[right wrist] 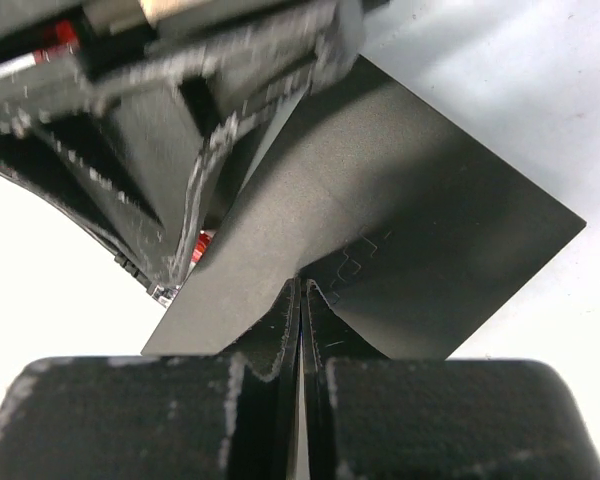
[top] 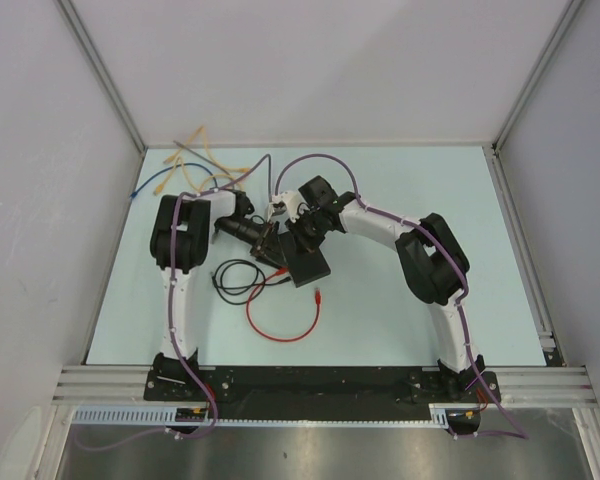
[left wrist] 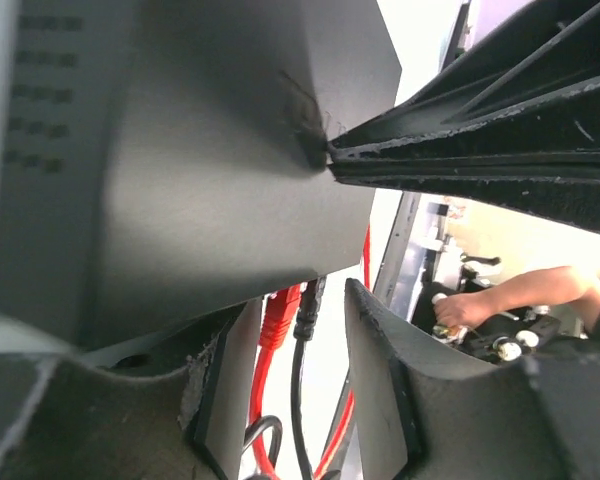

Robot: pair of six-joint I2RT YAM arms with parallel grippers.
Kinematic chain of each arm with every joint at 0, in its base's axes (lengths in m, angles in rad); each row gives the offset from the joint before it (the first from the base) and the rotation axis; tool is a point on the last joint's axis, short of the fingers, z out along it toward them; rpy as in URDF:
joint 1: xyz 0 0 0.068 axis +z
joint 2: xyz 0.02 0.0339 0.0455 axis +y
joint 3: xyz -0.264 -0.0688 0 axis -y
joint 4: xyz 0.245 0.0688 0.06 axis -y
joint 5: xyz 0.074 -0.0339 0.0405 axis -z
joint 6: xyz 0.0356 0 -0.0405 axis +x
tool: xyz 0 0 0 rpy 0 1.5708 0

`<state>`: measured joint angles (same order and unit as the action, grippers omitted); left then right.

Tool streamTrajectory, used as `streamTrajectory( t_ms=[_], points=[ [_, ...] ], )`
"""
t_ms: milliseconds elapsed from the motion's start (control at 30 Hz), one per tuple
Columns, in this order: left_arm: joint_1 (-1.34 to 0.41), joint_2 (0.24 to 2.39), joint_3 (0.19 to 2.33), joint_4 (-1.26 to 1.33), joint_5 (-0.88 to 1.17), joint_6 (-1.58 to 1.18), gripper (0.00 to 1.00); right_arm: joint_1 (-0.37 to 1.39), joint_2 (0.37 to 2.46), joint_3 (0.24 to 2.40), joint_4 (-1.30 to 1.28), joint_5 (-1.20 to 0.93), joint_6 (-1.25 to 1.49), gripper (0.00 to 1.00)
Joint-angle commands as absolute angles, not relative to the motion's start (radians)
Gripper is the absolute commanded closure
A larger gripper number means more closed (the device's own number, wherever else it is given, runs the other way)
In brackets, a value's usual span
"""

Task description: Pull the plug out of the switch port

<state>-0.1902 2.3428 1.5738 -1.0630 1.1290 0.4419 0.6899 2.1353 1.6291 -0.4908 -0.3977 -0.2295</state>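
The switch port is in the left edge of a flat matte-black box (top: pixel 310 266), (left wrist: pixel 200 150), (right wrist: pixel 400 230). A red plug (left wrist: pixel 278 318) and a black plug (left wrist: pixel 309 305) sit side by side in that edge. My left gripper (left wrist: pixel 292 298), (top: pixel 270 243) is open, and its fingers (left wrist: pixel 390 380) straddle both plugs. The red plug is close to the left pad. My right gripper (right wrist: pixel 302 285), (top: pixel 298 232) is shut, with its tips pressed down on the box's top face. It also shows in the left wrist view (left wrist: pixel 480 150).
A red cable (top: pixel 285 325) loops on the table in front of the box. A black cable (top: pixel 235 278) coils to its left. Yellow (top: pixel 205 150) and blue (top: pixel 155 183) cables lie at the back left. Grey walls stand on three sides.
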Motion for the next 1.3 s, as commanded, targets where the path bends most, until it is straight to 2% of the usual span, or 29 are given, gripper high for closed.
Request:
streamTrajectory(
  t_ms=[0,300,467,533,767,1033,1267],
  points=[
    [-0.233,2.296,1.525,-0.893,1.026,0.468,0.55,0.687,2.163,1.606,-0.512,-0.341,-0.239,1.00],
    [-0.236,2.292,1.528,-0.946,1.061,0.564,0.62,0.684,2.164,1.611,-0.511,-0.345,-0.239,1.00],
    [-0.235,2.278,1.522,-0.997,1.103,0.661,0.56,0.683,2.164,1.608,-0.509,-0.345,-0.239,1.00],
    [-0.236,2.272,1.520,-0.997,1.106,0.669,0.57,0.683,2.166,1.609,-0.509,-0.347,-0.239,1.00],
    [-0.242,2.263,1.503,-0.951,1.077,0.608,0.70,0.684,2.168,1.611,-0.509,-0.347,-0.241,0.99],
    [-0.259,2.269,1.506,-0.928,1.067,0.523,0.98,0.683,2.168,1.612,-0.511,-0.345,-0.241,0.99],
    [-0.245,2.332,1.675,-1.204,0.948,0.704,1.00,0.683,2.164,1.609,-0.508,-0.345,-0.241,0.98]
  ],
)
